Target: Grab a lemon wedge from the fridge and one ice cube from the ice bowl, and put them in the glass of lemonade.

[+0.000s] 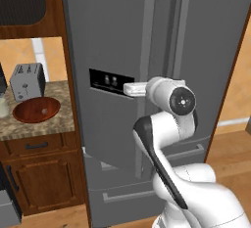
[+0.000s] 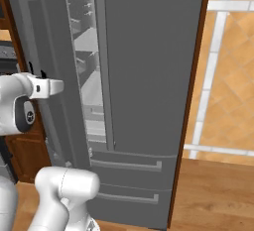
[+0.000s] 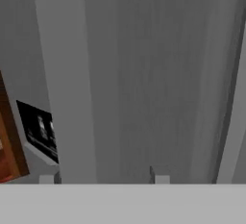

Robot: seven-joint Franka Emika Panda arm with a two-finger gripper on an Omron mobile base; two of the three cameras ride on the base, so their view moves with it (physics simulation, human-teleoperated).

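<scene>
1. I saw the ice bowl (image 1: 37,110) on the speckled counter (image 1: 29,126), well off to the left of the gripper, beside the silver toaster (image 1: 27,80). It held one small pale piece near its middle; too small for me to tell more.

2. At the far left edge of the left base view, just beside the bowl, a sliver of pale creamy tumbler showed: the glass of lemonade (image 1: 3,107), cut off by the frame.

3. The fridge (image 1: 162,36) stood directly ahead of the hand. In the right base view its left door stood slightly ajar, and through the narrow gap I could make out grey shelves (image 2: 89,81); what lay on them I could not tell.

4. The gripper (image 3: 104,179) sat close against the left door, with the black dispenser panel (image 1: 110,81) just to its left.

5. In the hand view the fingertips (image 3: 161,178) stood wide apart, and the long left bar handle (image 3: 65,79) ran down between them, nearer the left one.

6. Whether either finger touched the handle I could not tell; nothing was clamped.
</scene>
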